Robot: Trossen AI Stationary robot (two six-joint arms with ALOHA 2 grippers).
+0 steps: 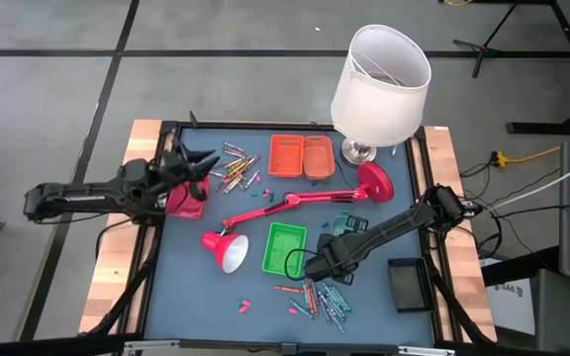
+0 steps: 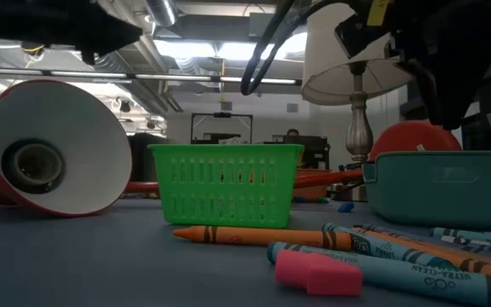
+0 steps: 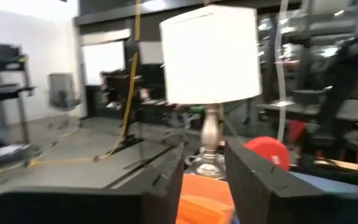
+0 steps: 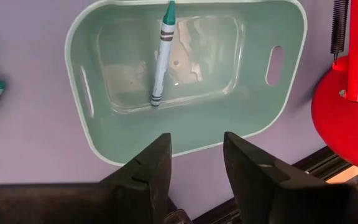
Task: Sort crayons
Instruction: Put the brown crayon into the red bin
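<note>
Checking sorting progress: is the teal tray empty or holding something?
Not empty: one teal crayon lies inside the teal tray, below the open right gripper.

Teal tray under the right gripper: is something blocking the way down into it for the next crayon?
Nothing visible does. The right gripper hangs open and empty over the near wall of the teal tray. Inside lies only one teal crayon, resting on the floor; the remaining floor is bare.

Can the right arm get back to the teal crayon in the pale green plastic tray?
Probably yes: the right claw is open directly above the pale green plastic tray, the teal crayon lies alone inside, nothing covering it.
</note>
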